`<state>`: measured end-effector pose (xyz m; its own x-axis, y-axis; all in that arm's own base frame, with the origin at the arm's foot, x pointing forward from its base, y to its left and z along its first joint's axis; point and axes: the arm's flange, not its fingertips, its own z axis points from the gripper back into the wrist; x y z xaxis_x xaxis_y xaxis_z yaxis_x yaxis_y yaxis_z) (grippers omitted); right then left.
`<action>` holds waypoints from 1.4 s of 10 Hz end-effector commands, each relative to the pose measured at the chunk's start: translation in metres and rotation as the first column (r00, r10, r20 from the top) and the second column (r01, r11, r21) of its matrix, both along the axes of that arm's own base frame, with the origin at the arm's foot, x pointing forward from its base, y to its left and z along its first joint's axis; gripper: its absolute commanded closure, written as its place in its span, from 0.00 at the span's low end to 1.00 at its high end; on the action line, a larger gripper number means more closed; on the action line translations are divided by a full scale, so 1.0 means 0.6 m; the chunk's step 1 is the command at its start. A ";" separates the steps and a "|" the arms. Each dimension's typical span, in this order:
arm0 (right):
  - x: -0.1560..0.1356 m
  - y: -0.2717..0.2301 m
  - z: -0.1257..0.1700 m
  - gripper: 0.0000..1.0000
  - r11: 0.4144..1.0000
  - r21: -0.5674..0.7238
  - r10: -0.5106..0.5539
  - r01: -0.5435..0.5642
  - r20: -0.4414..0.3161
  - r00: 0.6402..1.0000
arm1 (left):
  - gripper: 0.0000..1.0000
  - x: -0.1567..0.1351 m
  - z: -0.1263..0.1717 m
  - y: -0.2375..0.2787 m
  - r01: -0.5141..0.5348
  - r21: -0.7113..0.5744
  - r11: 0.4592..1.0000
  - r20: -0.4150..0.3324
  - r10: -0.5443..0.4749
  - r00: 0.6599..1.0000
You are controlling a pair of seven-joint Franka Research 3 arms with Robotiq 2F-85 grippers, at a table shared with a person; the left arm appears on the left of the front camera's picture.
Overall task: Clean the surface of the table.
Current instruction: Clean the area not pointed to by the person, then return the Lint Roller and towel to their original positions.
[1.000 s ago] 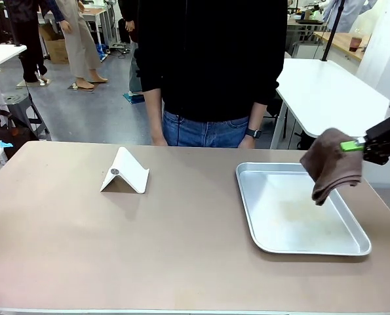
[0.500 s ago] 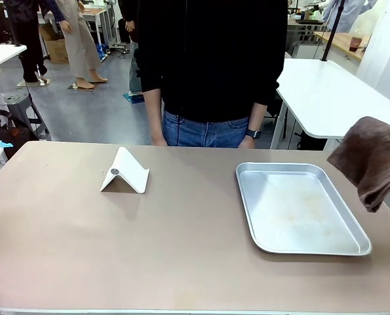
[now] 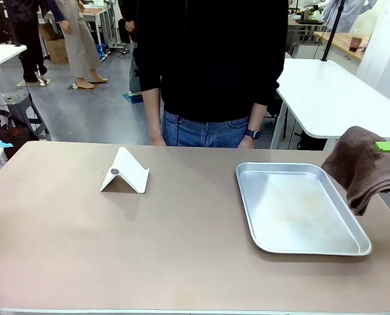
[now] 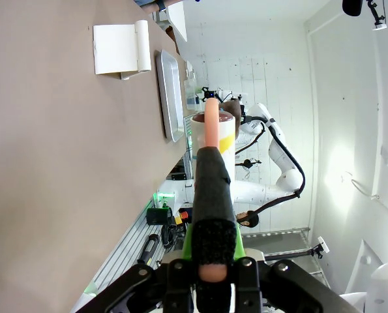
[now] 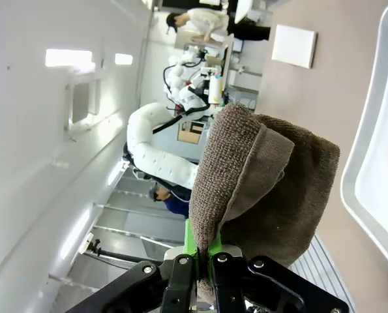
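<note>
Beige table (image 3: pixel 181 249), long axis left-right

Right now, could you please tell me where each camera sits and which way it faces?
Front view: fixed robot-side, facing across the table at the person; right jaws hold a brown cloth.
Left wrist view: rolled sideways, along shut left jaws towards the right arm.
Right wrist view: past its cloth-holding jaws towards the left arm.
All share the white stand and tray.
</note>
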<state>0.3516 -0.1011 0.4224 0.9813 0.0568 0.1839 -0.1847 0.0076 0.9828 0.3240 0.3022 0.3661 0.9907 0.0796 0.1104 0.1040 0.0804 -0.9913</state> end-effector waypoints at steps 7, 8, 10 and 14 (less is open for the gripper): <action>-0.009 -0.009 0.009 0.93 1.000 0.022 -0.001 0.001 0.008 1.000 | 0.78 -0.004 0.008 0.001 0.001 -0.009 1.000 -0.007 -0.001 1.000; -0.009 -0.009 0.009 0.93 1.000 0.022 -0.001 0.001 0.008 1.000 | 0.78 -0.004 0.008 0.001 0.001 -0.009 1.000 -0.007 -0.001 1.000; -0.009 -0.009 0.009 0.93 1.000 0.022 -0.001 0.001 0.008 1.000 | 0.78 -0.004 0.008 0.001 0.001 -0.009 1.000 -0.007 -0.001 1.000; -0.009 -0.009 0.009 0.93 1.000 0.022 -0.001 0.001 0.008 1.000 | 0.78 -0.004 0.008 0.001 0.001 -0.009 1.000 -0.007 -0.001 1.000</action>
